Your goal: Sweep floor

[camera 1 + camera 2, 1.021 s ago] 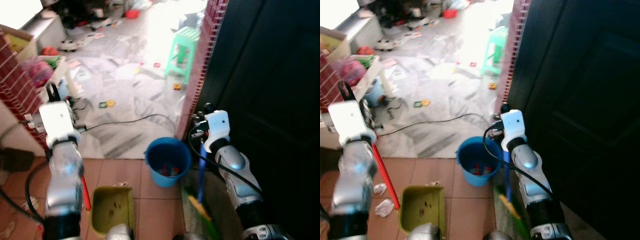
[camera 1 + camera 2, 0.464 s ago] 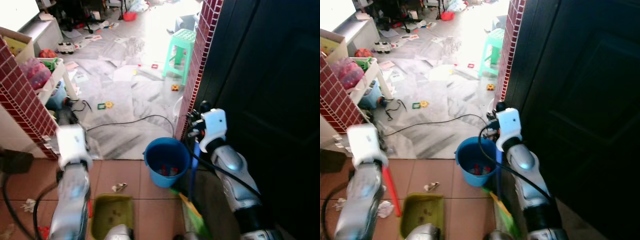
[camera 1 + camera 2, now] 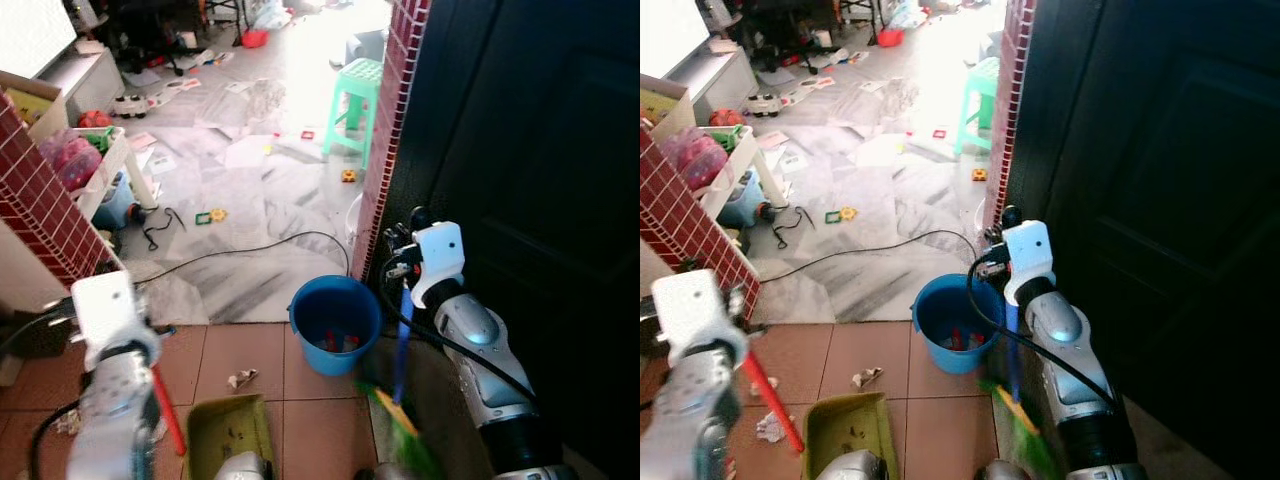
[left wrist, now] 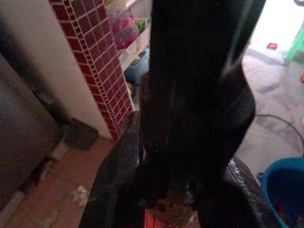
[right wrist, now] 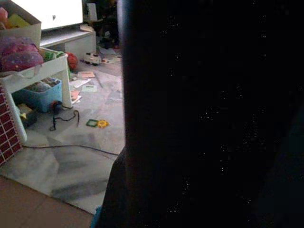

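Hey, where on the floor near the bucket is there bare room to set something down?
The terracotta tiles between the round blue plastic bucket and the red brick pillar are bare apart from one crumpled paper scrap. The grey marble beyond is crossed by a black cable and strewn with toys.

The bucket sits at the foot of the brick pillar, just left of the pillar's base. Right of the bucket, the broom stands upright against the door, its handle in the right gripper. Nearer the robot and left of the bucket lies the dustpan; its handle rises further left, below the left gripper. A crumpled scrap of paper lies between bucket and dustpan. Behind the bucket a cable runs across the floor. Far behind the bucket, beside the pillar, stands a stool. Well to the bucket's left is a brick wall, a shelf behind it.
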Available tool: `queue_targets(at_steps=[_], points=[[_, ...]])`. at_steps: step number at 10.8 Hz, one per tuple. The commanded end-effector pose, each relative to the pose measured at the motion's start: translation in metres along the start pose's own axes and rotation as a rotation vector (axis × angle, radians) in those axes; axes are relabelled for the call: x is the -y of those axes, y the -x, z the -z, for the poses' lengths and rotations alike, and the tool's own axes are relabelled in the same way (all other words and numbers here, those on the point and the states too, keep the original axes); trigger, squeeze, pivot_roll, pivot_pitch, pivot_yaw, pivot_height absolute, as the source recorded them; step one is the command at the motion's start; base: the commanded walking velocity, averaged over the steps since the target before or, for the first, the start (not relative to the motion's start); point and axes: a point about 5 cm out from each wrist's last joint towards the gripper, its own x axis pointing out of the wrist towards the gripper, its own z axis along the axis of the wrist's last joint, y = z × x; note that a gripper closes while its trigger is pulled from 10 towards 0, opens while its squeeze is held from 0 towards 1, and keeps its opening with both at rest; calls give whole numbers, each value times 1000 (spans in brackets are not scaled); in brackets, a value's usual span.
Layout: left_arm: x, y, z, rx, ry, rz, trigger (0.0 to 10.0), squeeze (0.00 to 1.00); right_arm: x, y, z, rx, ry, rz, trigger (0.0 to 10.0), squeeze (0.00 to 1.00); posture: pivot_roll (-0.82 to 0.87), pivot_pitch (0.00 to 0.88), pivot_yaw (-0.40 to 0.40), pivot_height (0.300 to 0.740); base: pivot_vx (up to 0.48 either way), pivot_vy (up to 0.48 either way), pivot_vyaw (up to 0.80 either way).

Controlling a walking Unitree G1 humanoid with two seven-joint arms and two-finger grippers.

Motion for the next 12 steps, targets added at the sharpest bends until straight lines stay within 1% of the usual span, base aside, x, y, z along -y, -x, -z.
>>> queue_targets(at_steps=[1, 2, 3, 4, 5, 6, 7, 8, 9, 11, 12], points=[[5, 0, 9, -78, 43, 63, 10000, 0, 0, -3, -6, 13, 21, -11, 10000, 0, 7, 32, 7, 740, 0, 0, 0], [10, 0, 11, -137, 88, 109, 10000, 0, -1, -5, -5, 5, 36, -21, 10000, 0, 3, 32, -9, 740, 0, 0, 0], [29, 2, 1, -45, 60, 287, 10000, 0, -4, -7, -3, -8, 41, -24, 10000, 0, -8, 22, -41, 740, 0, 0, 0], [37, 1, -4, -14, 80, 334, 10000, 0, -6, -9, -3, -10, 44, -26, 10000, 0, -13, 20, -41, 740, 0, 0, 0], [48, 1, -16, 78, 86, 371, 10000, 0, -11, -9, -4, -3, 34, -25, 10000, 0, -22, 17, -25, 740, 0, 0, 0], [49, 1, -20, 107, 67, 358, 10000, 0, -13, -7, -3, 8, 21, -18, 10000, 0, -15, 8, -5, 740, 0, 0, 0], [44, 0, -16, 105, 78, 325, 10000, 0, -10, -5, 0, 13, -10, 20, 10000, 0, -21, 5, 14, 740, 0, 0, 0], [38, 0, -12, 110, 65, 292, 10000, 0, -7, -4, 3, 8, -39, 53, 10000, 0, -25, 7, 14, 740, 0, 0, 0], [38, 1, -9, 99, 84, 292, 10000, 0, -6, -4, 5, -1, -45, 67, 10000, 0, -19, 11, 11, 740, 0, 0, 0], [41, 4, -15, 133, 69, 328, 10000, 0, -8, -6, 1, 8, -38, 50, 10000, 0, -14, 26, -4, 740, 0, 0, 0], [40, 5, -16, 140, 71, 318, 10000, 0, -7, -7, 0, 10, -39, 50, 10000, 0, -9, 37, -18, 740, 0, 480, 0]])
